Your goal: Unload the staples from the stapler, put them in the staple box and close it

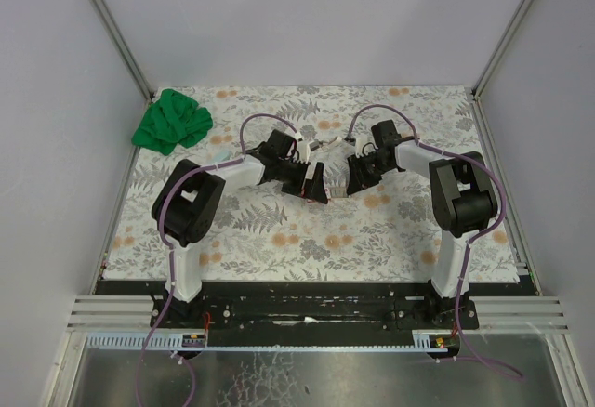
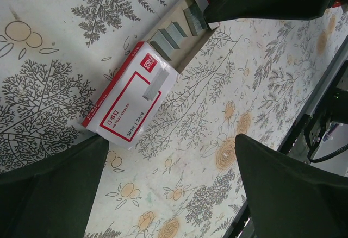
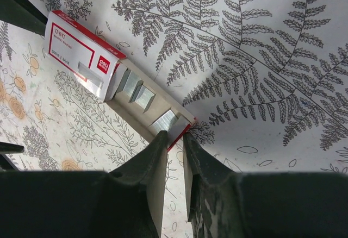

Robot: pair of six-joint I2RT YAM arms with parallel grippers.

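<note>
Fingers [image 2: 54,194] of the left gripper [image 2: 171,140] stand wide apart in the left wrist view, holding nothing, above the fern-print mat [image 2: 49,91]. Just beyond them lies a red-and-white box [image 2: 122,113] with its tray [image 2: 190,50] slid out. Staples [image 2: 169,36] sit in the tray in short grey blocks, and one strip [image 2: 155,86] is printed on top of the box. The right gripper [image 2: 228,7] is at the tray's far end.

From the right wrist, the right fingers [image 3: 144,178] are nearly together, with only a thin slit between them. Their tips are at the tray's end corner, beside the last block of staples. Whether they pinch the tray wall cannot be told.

From above, both grippers face each other at mid-table, with a gap between them. A green cloth [image 1: 172,122] lies bunched at the far left corner. The staples are too small to make out there.
</note>
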